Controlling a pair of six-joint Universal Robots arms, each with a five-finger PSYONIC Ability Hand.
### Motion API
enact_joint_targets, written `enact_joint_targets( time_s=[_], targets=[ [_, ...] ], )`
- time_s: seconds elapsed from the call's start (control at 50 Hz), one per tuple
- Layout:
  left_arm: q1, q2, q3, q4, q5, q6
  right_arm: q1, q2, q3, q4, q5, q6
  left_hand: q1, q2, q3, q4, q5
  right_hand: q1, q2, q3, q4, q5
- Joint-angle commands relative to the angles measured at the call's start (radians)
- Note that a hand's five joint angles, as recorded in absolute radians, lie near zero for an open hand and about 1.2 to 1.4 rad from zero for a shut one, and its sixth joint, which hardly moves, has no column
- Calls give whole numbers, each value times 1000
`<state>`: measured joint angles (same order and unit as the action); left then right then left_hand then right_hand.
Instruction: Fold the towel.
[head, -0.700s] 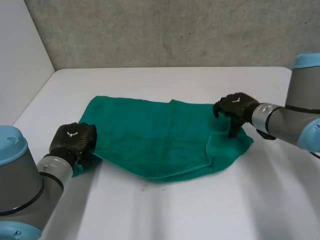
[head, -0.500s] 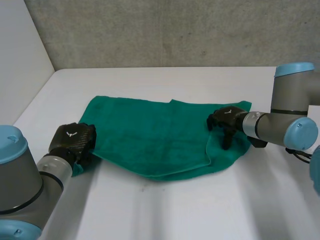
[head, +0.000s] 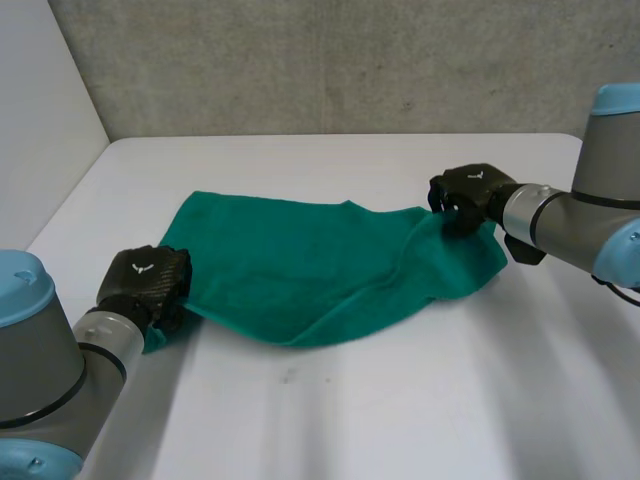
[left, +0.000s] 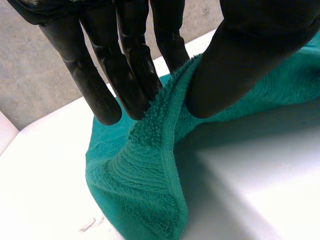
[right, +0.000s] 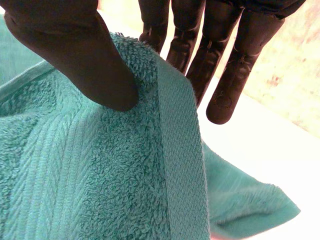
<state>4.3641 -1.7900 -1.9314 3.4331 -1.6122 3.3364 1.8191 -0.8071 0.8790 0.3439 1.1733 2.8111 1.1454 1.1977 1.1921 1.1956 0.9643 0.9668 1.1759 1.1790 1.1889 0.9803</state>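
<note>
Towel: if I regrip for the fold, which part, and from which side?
The hemmed corners of the towel, as now: left hand pinches the near-left one, right hand the near-right. It lies mostly flat, so come from outside the edge, fingers under, thumb over.

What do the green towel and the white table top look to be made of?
The towel: terry cloth, probably cotton; looped pile with a flat woven band along the hem. The table: smooth, hard white surface with soft sheen, maybe laminate or paint; the look leaves it open.
</note>
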Motion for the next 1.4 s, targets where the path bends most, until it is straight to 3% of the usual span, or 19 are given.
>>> enact_joint_targets(
  time_s=[0.02, 0.12, 0.28, 0.36, 0.46, 0.48, 0.54, 0.6, 0.68, 0.84, 0.92, 1.1, 1.24, 1.4],
  targets=[
    [-3, 1, -3, -3, -2, 2, -1, -55, 124, -36, -10, -9, 251, 199, 204, 201, 257, 429, 220, 217, 207, 241],
    [3, 1, -1, -35, -2, 3, -26, -81, 219, -68, 0, -12, 251, 199, 204, 201, 257, 429, 220, 217, 207, 241],
    [43, 11, -6, -141, -3, 5, -175, -332, 452, -111, -15, -18, 251, 199, 204, 201, 257, 429, 220, 217, 207, 241],
    [51, 58, -23, -236, -6, 29, -241, -500, 632, -106, -46, -151, 251, 199, 204, 201, 257, 429, 220, 217, 207, 241],
    [54, 135, -52, -347, -6, 69, -352, -673, 837, -11, -60, -443, 251, 199, 204, 201, 257, 429, 220, 217, 207, 241],
    [48, 185, -72, -417, -5, 92, -368, -688, 862, 16, -61, -496, 251, 199, 204, 201, 257, 429, 220, 217, 207, 241],
    [40, 216, -83, -462, -2, 104, -431, -722, 952, 117, -67, -686, 251, 199, 204, 201, 257, 429, 220, 217, 207, 241],
    [-4, 253, -90, -528, 0, 115, -468, -728, 992, 164, -76, -780, 251, 199, 204, 201, 257, 429, 220, 217, 207, 241],
    [-52, 238, -75, -520, -5, 120, -485, -727, 1003, 138, -84, -768, 251, 199, 204, 201, 257, 429, 220, 217, 207, 241],
    [-63, -24, 156, -437, -9, 138, -411, -592, 881, -112, -67, -481, 251, 199, 204, 201, 257, 429, 220, 217, 207, 241],
    [-64, -182, 317, -400, -9, 198, -328, -511, 770, -192, 12, -383, 251, 199, 204, 201, 257, 429, 220, 217, 207, 241],
    [-61, -535, 748, -335, -8, 386, -187, -268, 532, -270, 203, -355, 251, 199, 204, 201, 257, 429, 220, 217, 207, 241],
    [-49, -654, 894, -236, 12, 459, -141, -126, 401, -342, 265, -320, 251, 199, 204, 201, 257, 429, 220, 217, 207, 241],
    [-12, -713, 948, -147, 97, 500, -127, -37, 301, -431, 296, -265, 251, 199, 204, 201, 257, 429, 220, 217, 207, 241]
  ],
)
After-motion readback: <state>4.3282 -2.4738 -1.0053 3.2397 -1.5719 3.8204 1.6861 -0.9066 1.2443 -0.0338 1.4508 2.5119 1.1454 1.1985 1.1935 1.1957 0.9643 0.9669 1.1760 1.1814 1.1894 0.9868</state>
